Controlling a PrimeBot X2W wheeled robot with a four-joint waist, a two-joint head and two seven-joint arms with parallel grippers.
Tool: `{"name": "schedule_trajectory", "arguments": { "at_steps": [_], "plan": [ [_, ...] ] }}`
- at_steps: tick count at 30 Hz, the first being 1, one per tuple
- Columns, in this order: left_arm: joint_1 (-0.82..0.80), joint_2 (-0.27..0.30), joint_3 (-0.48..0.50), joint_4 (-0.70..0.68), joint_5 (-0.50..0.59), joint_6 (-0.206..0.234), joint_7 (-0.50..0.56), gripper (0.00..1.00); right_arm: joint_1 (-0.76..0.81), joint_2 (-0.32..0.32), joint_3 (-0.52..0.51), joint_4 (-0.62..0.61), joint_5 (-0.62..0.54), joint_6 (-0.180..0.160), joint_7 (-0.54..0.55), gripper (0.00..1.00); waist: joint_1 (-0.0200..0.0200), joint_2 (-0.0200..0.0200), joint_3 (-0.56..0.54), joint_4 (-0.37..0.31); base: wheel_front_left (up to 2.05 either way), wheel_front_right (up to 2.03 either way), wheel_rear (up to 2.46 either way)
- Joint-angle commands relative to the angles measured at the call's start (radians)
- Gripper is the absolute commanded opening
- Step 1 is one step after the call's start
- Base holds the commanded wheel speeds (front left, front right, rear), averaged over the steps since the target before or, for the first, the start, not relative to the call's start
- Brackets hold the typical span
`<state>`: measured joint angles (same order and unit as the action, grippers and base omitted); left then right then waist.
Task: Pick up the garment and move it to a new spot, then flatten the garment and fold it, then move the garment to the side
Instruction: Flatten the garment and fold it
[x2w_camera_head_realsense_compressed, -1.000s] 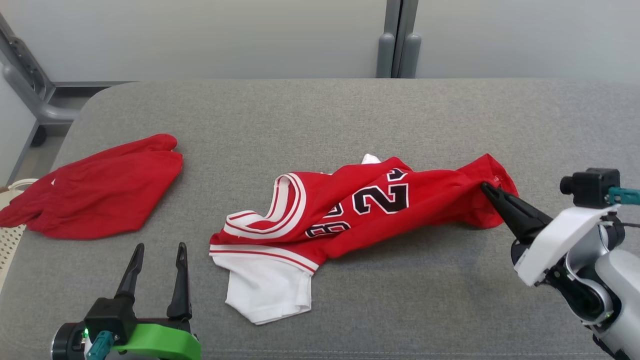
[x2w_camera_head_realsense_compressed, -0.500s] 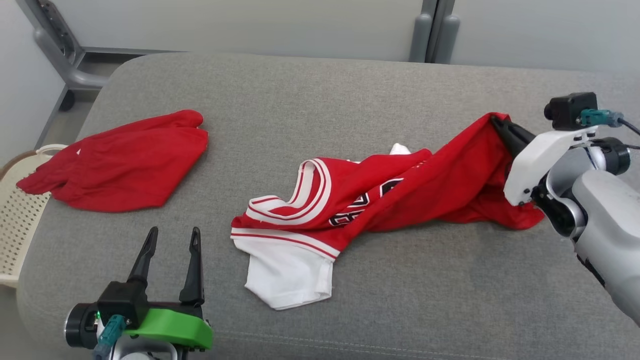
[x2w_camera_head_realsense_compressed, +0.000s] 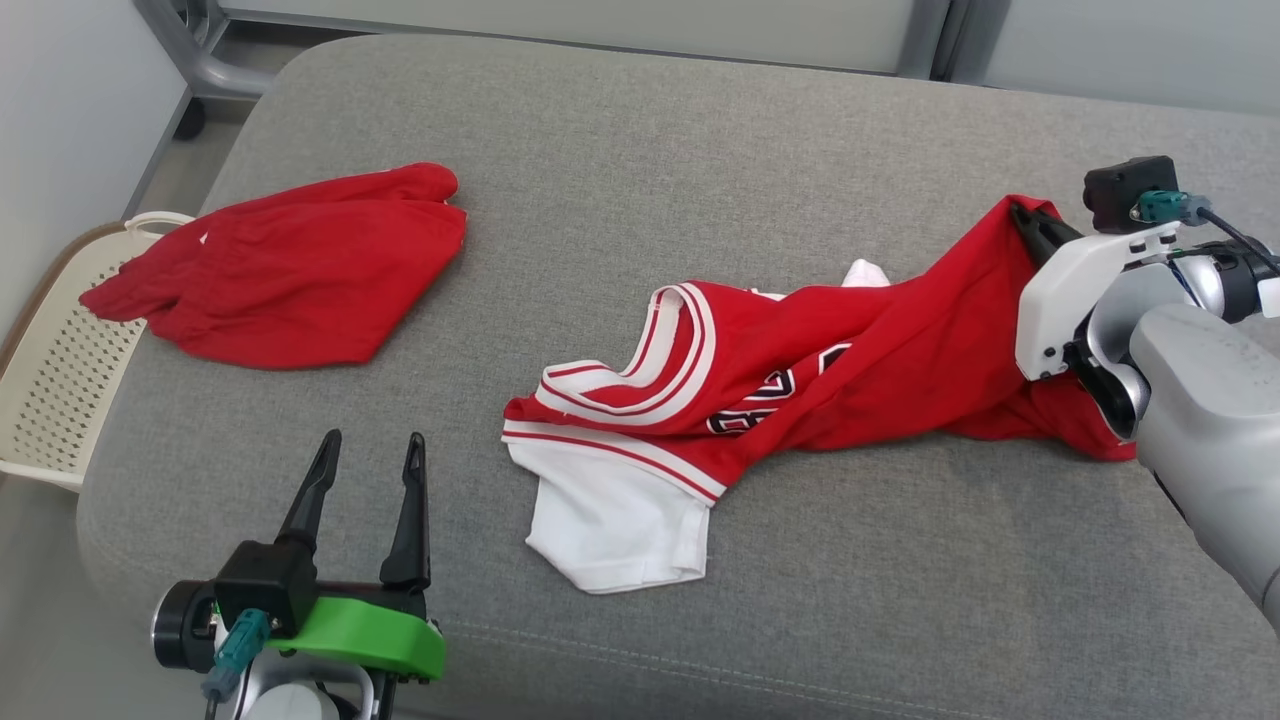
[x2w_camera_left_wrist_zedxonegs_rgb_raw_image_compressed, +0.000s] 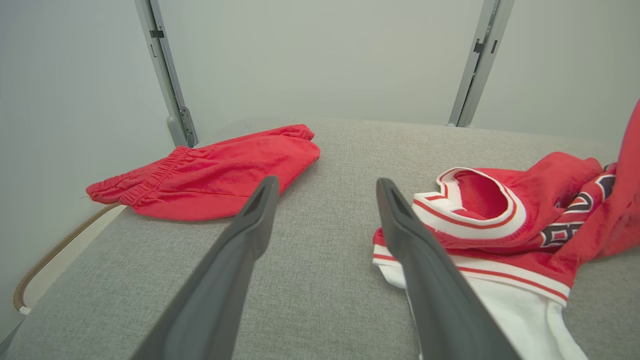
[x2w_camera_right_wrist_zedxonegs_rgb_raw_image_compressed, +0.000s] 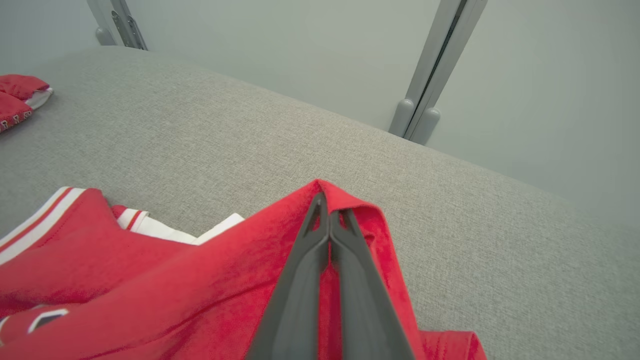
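Down at the near left, beside the worktop's rounded corner, stands a pale perforated basket. What lies inside it I cannot make out, though the tail end of the red shorts seems to hang past the worktop's left edge above its rim. The left gripper hovers over the near edge, its fingers spread wide apart with nothing between them. To its right lies the garment, a red jersey with striped trim and dark numbers. Its white part is nearest the front edge, and the red body runs away to the right and rises off the cloth. There the right gripper has its fingers pressed together, clamped on a corner of the red hem, near the worktop's right side. Bare grey cloth lies between shorts and garment and across the far strip up to the wall. The left wrist view looks low along the cloth and shows the collar standing up as an open loop. The right wrist view gives the pinch close up, with a fold of hem draped around both fingertips, where the head view has the white wrist housing partly in front. Behind the far edge rise grey metal posts
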<state>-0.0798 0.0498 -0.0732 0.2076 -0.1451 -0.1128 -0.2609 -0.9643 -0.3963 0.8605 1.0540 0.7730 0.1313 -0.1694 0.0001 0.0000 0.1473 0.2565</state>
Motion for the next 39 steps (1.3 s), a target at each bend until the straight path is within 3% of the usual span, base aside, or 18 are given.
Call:
{"name": "schedule_trajectory", "arguments": {
  "at_steps": [1, 2, 3, 11, 19, 27, 33, 39],
  "plan": [
    [-0.018, 0.002, -0.005, -0.001, -0.010, 0.009, -0.003, 1.00, -0.019, 0.003, 0.008, 0.027, -0.015, -0.001, -0.019, 0.13, -0.0001, 0.0000, 0.008, 0.006, 0.00, 0.00, 0.00],
    [-0.019, 0.002, -0.008, -0.001, -0.011, 0.010, -0.003, 1.00, -0.026, 0.008, 0.012, 0.044, -0.019, -0.001, -0.030, 0.47, -0.0001, 0.0000, 0.010, 0.006, 0.00, 0.00, 0.00],
    [-0.019, 0.002, -0.010, -0.002, -0.012, 0.012, -0.003, 1.00, -0.030, 0.015, 0.016, 0.058, -0.021, -0.001, -0.039, 1.00, -0.0001, 0.0000, 0.011, 0.005, 0.00, 0.00, 0.00],
    [-0.015, 0.002, -0.002, 0.004, -0.012, 0.017, -0.003, 1.00, -0.041, 0.018, 0.037, 0.077, -0.001, -0.001, -0.079, 1.00, -0.0001, 0.0000, 0.006, -0.018, 0.00, 0.00, 0.00],
    [0.000, 0.002, 0.004, 0.002, -0.005, 0.015, -0.003, 1.00, 0.041, -0.037, -0.023, -0.075, 0.056, -0.001, -0.097, 1.00, -0.0001, 0.0000, -0.015, -0.051, 0.00, 0.00, 0.00],
    [0.023, 0.002, 0.025, -0.002, 0.004, 0.010, -0.003, 1.00, 0.248, -0.107, -0.192, -0.296, -0.001, -0.001, -0.098, 1.00, -0.0001, 0.0000, -0.041, -0.080, 0.00, 0.00, 0.00],
    [0.035, 0.002, 0.044, -0.008, 0.013, 0.006, -0.003, 1.00, 0.428, -0.108, -0.280, -0.403, -0.042, -0.001, -0.098, 1.00, -0.0001, 0.0000, -0.056, -0.093, 0.00, 0.00, 0.00],
    [0.044, 0.002, 0.069, -0.013, 0.024, 0.001, -0.003, 1.00, 0.541, -0.086, -0.300, -0.458, -0.039, -0.001, -0.066, 1.00, -0.0001, 0.0000, -0.063, -0.104, 0.00, 0.00, 0.00]
  ]
}}
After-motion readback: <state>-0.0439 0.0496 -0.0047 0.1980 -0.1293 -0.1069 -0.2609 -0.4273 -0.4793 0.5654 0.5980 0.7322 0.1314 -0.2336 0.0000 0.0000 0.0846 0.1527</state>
